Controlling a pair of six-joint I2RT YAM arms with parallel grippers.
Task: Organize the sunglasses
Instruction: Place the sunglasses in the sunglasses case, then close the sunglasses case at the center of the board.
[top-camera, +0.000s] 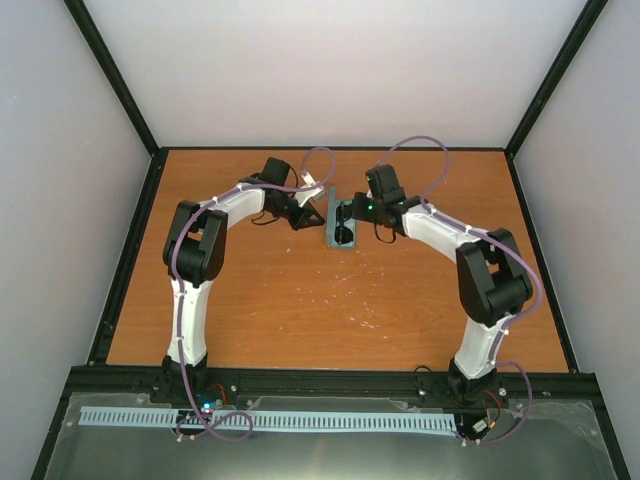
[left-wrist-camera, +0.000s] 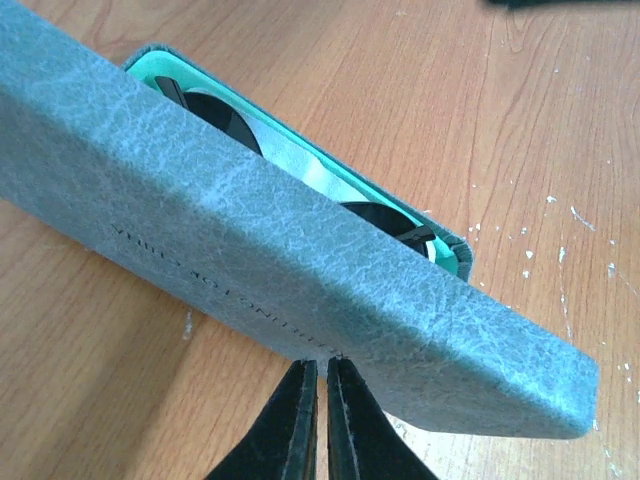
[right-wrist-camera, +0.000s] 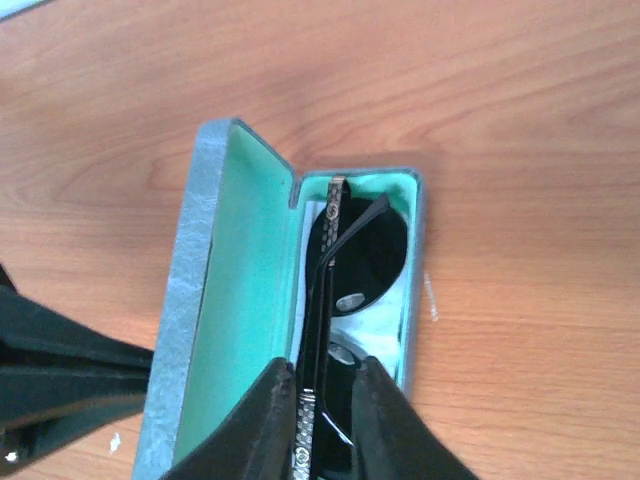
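The sunglasses (right-wrist-camera: 365, 255) lie folded inside the open grey-blue case (right-wrist-camera: 245, 300), dark lenses down and temple arms on top. My right gripper (right-wrist-camera: 325, 372) is over the near end of the case. Its jaws stand a little apart on either side of the folded temple arms, with a gap on the right side. From behind the raised lid (left-wrist-camera: 300, 260), my left gripper (left-wrist-camera: 322, 365) is shut with nothing between its fingers. Its tips touch the lid's outer face. In the top view the case (top-camera: 335, 222) sits mid-table between the left gripper (top-camera: 305, 215) and the right gripper (top-camera: 372, 222).
A pale cloth (right-wrist-camera: 375, 325) lies in the case under the sunglasses (left-wrist-camera: 225, 115). The wooden table (top-camera: 320, 310) has black rails along its edges, and grey walls stand on three sides. Both arms reach in from the near edge toward the middle.
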